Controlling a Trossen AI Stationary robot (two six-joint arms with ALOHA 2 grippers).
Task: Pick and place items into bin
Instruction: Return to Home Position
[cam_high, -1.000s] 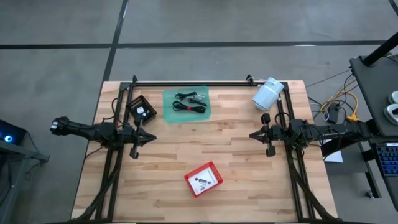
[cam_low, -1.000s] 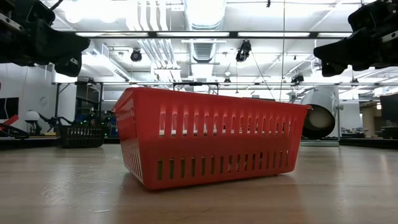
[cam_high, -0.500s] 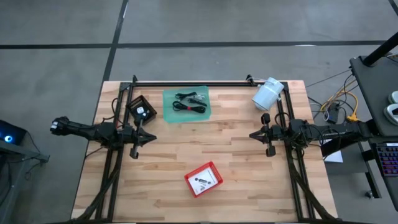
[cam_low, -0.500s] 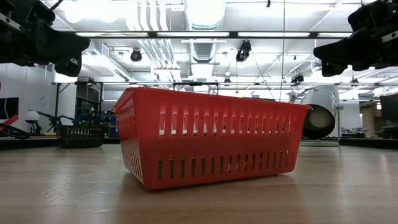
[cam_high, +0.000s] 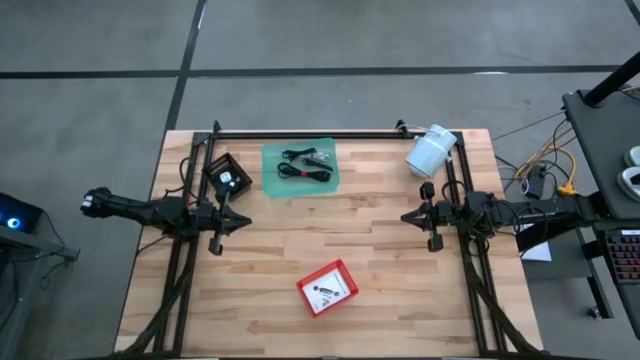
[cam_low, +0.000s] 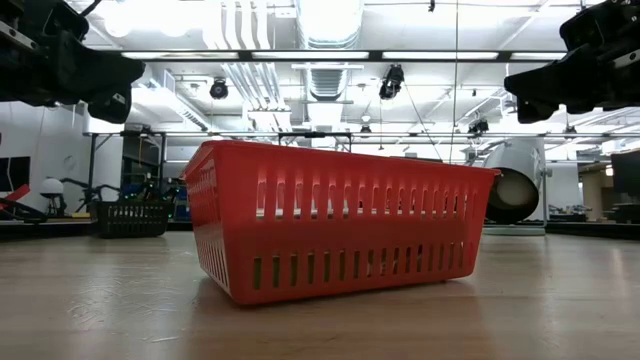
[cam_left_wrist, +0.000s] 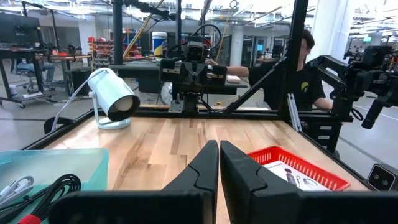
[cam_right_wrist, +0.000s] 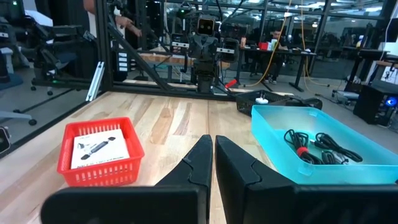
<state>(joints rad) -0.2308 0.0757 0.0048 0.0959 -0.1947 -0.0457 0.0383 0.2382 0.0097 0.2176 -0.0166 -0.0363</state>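
Nothing has moved in the last second: we see the left gripper (cam_high: 236, 222) and right gripper (cam_high: 408, 216) hanging at opposite sides of the table (cam_high: 380, 265), jaws pressed together, holding nothing. White card boxes (cam_high: 329, 289) lie in the red bin (cam_high: 320, 272), black cables (cam_high: 305, 170) in the teal bin (cam_high: 271, 181); sorting looks finished.

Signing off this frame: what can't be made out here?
Red bin contents: low view, hidden by its wall.
Card print in the red bin: high view, too small.
Black bin contents: high view, too small; low view, only its side shows.
Cables: count unclear, tangled in the teal bin.
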